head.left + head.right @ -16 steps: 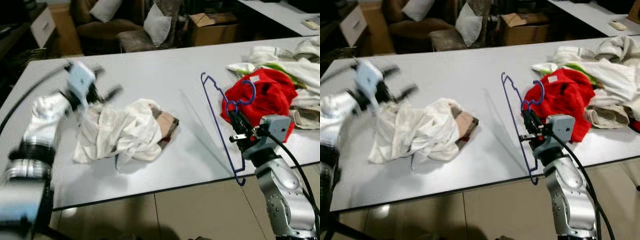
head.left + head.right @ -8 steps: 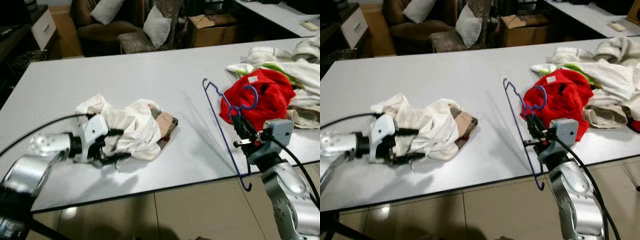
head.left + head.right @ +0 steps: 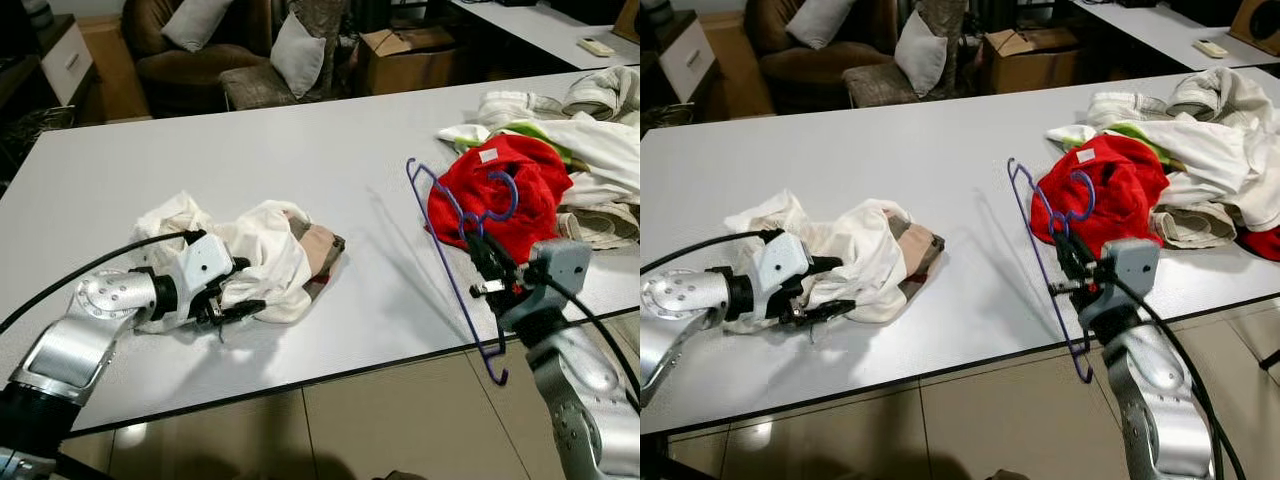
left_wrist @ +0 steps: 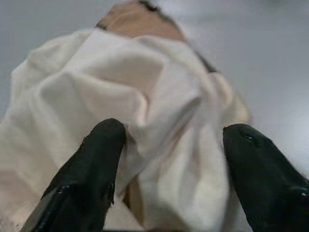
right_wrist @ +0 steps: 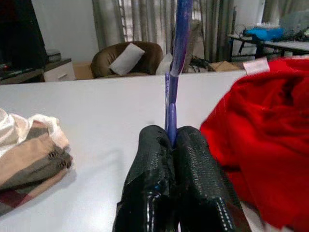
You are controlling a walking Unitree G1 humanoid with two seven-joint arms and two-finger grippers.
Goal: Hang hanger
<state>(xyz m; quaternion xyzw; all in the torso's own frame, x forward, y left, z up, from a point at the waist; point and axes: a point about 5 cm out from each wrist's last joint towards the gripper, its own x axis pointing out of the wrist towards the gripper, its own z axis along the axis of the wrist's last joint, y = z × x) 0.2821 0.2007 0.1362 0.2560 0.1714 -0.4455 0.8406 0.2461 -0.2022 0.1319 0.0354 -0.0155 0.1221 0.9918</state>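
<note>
The hanger [image 3: 452, 262] is pinched upright in the right claw [image 3: 484, 265]; left claw [image 3: 232, 290] spread around cream garment [image 3: 265, 260].

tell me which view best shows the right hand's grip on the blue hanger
The right wrist view: the right hand is shut on the blue hanger wire, seen close up. The eye views show the whole hanger beside the red garment, but the grip looks small.

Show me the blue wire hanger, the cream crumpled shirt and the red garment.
blue wire hanger [image 3: 447, 270], left eye view, on its long straight bar.
cream crumpled shirt [image 3: 275, 250], left eye view, on its bunched middle.
red garment [image 3: 1118, 190], right eye view, on its centre fold.
</note>
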